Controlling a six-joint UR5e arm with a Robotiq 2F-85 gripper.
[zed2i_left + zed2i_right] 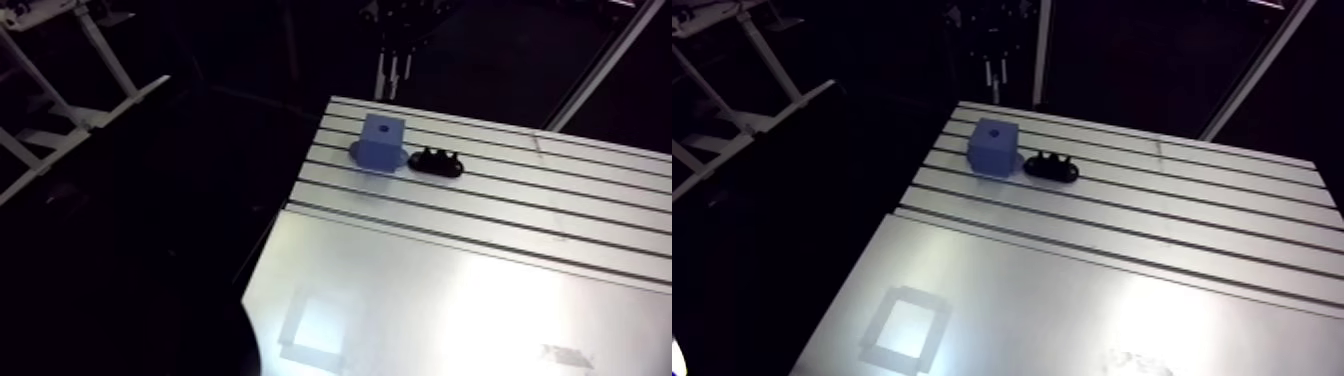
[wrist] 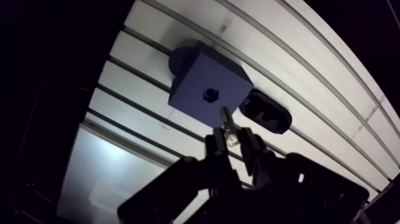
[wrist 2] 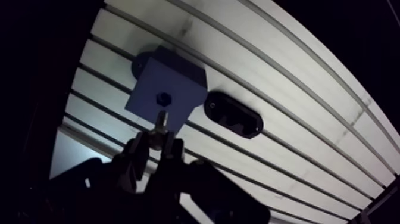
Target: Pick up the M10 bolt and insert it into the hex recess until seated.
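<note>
The claw hangs above the desk, tilted toward it, and is clenched on the bolt, whose head sits between the two fingers while its shank points out ahead at the block. In the wrist view the bolt's tip lines up just beside the hex recess in the block's top face, not inside it. There is one bolt, one blue block with one recess, and one black holder lying just beside the block.
</note>
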